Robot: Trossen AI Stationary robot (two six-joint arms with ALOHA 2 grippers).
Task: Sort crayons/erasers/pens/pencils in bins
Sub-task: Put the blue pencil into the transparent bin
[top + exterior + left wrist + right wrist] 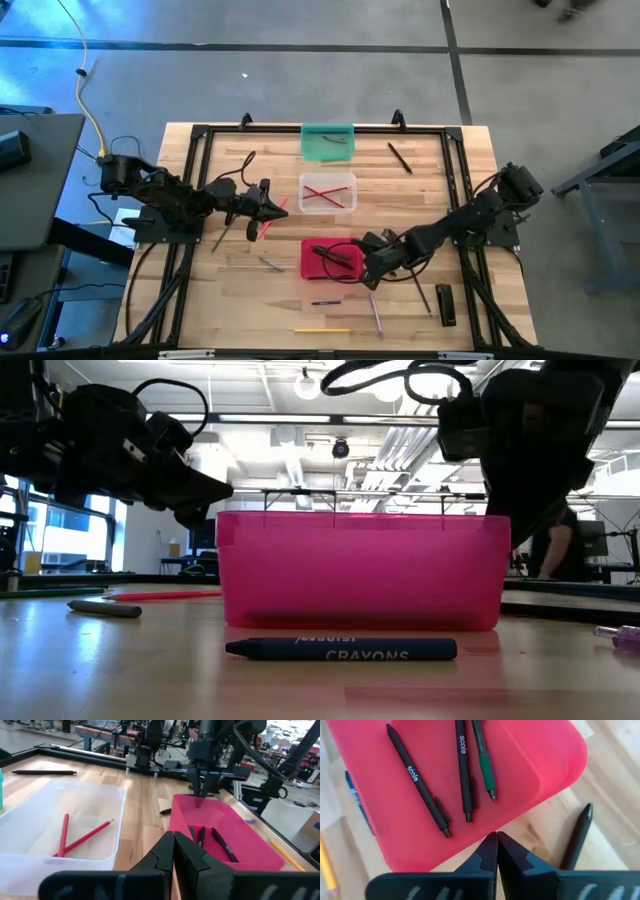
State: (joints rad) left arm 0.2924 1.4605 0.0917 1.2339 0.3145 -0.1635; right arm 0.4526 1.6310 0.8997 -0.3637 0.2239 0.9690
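My right gripper [497,836], jaws pinched together and empty, hovers at the red bin [540,765] corner; a black pen [577,837] lies just beside (nearer this arm), its length running away from the jaws.

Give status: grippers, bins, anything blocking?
Left gripper shut, empty, beside clear bin. Right gripper shut, empty, at red bin edge. Three pens in red bin; black pen on table by the right gripper. No obstruction seen.
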